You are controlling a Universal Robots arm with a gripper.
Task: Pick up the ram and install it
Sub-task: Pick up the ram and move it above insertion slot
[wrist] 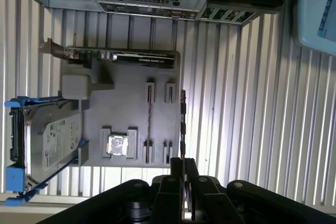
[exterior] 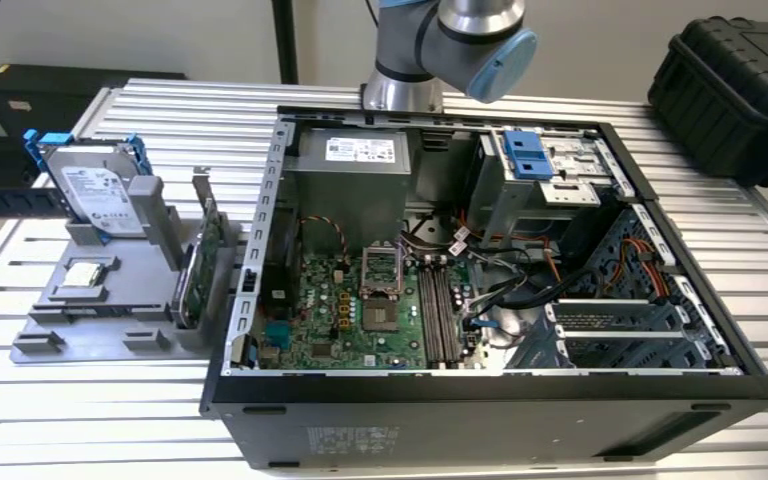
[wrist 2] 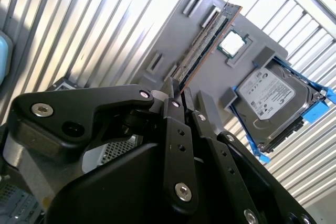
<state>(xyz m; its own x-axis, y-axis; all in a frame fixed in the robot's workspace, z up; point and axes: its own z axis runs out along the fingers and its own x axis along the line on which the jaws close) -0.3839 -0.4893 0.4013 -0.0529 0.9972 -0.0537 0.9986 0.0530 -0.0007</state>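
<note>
Black fingers (wrist 2: 176, 129) of the hand (wrist 2: 186, 92) are clenched on the middle of the ram (wrist 2: 207, 40), as both wrist views show. The thin stick juts out from them edge-on along the rim of a grey holder (wrist: 126, 103) on the slatted metal surface (wrist: 252, 103). On that holder sit a chip (wrist: 116, 144), a drive (wrist: 52, 140) in a blue frame and a card (wrist: 136, 59) standing on edge. In the exterior view the open case (exterior: 491, 400) lies just beside the holder, to the exterior view's right of it.
</note>
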